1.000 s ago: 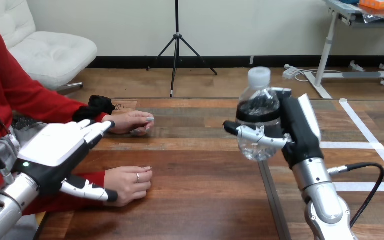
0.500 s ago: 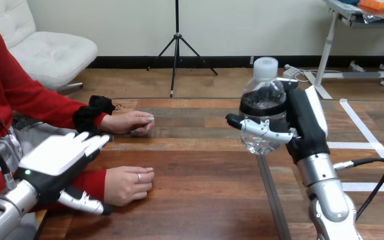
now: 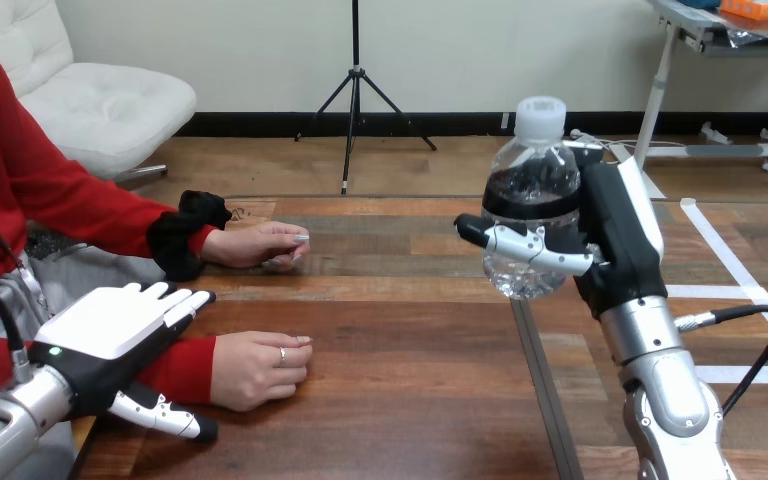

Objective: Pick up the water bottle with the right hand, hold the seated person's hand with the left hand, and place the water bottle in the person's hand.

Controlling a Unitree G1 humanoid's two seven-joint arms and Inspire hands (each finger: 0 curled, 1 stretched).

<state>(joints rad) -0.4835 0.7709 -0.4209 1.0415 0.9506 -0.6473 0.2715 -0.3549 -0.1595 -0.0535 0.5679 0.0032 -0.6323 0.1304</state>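
A clear water bottle (image 3: 532, 215) with a white cap and black label is held upright above the table, right of centre, and my right hand (image 3: 615, 235) is shut round its body. My left hand (image 3: 110, 330) is open at the lower left, fingers straight, over the person's red-sleeved forearm. The person's nearer hand (image 3: 258, 368) lies palm down on the table just right of my left hand, apart from its fingers. The person's farther hand (image 3: 255, 244) rests on the table further back.
The wooden table (image 3: 400, 350) has a metal seam (image 3: 543, 390) running front to back under the bottle. White tape lines (image 3: 735, 290) mark the table's right part.
My right hand has lifted the bottle higher and slightly right. My left hand has dropped lower and back toward the lower left. The person's hands have stayed put.
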